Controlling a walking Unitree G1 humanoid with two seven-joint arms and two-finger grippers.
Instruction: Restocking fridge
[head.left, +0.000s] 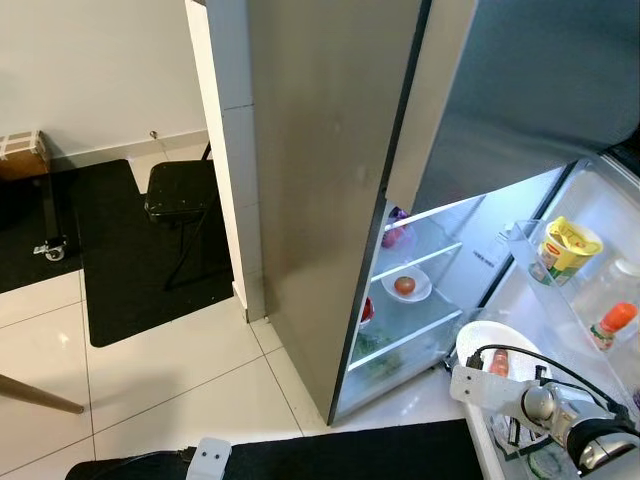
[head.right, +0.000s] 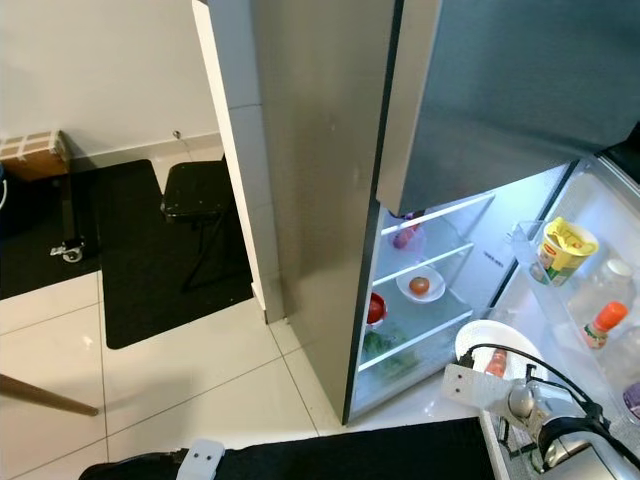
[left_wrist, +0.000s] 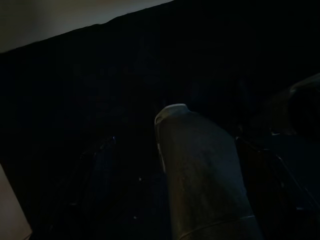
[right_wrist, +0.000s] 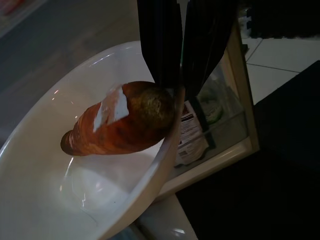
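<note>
Glass fridge shelf (head.left: 415, 262) bearing a white dish (head.left: 409, 290) with a tomato (head.left: 404, 285), door rack (head.left: 545, 262) holding a yellow tub (head.left: 563, 248)

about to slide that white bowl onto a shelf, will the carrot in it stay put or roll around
It will probably roll: the carrot is tapered and round, lying loose on the white bowl's smooth, glossy curve. The right gripper pinches only the rim, so the bowl may tip.

2 white bowls (head.left: 497, 345) (head.left: 407, 287), 1 yellow tub (head.left: 563, 247), 1 orange-capped bottle (head.left: 611, 325), 1 black stool (head.left: 180, 190)
</note>
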